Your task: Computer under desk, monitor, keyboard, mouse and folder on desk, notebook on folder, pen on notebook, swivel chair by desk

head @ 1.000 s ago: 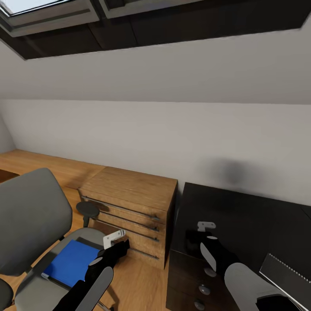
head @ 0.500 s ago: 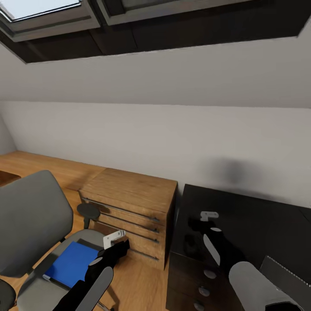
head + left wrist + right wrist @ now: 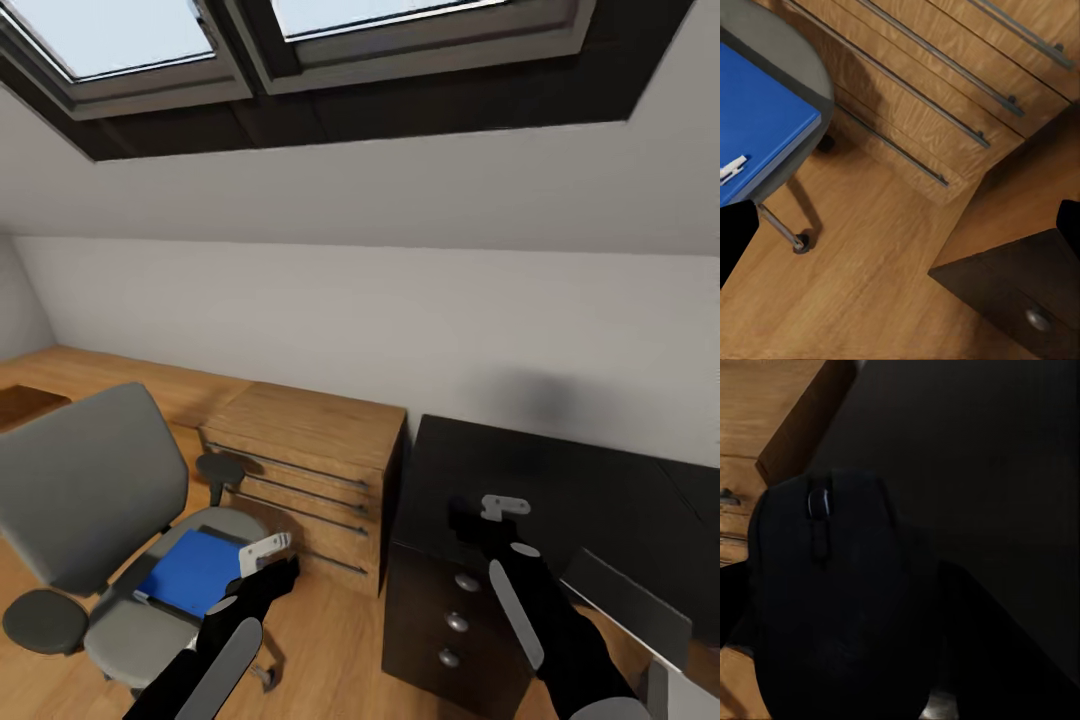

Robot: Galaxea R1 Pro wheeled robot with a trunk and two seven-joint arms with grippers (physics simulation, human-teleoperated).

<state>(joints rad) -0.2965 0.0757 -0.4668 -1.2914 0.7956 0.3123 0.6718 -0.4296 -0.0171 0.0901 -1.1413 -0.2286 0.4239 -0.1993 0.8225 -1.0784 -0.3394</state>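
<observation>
A rounded black mouse [image 3: 832,600] with a small scroll wheel sits close to the camera, over the glossy black table [image 3: 975,450]. Dark fingers [image 3: 982,637] flank the mouse on either side. Beyond the table's edge lies light wooden furniture [image 3: 765,412] with a metal handle.

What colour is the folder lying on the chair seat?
Bright blue; the folder shows best in the head view.
</observation>
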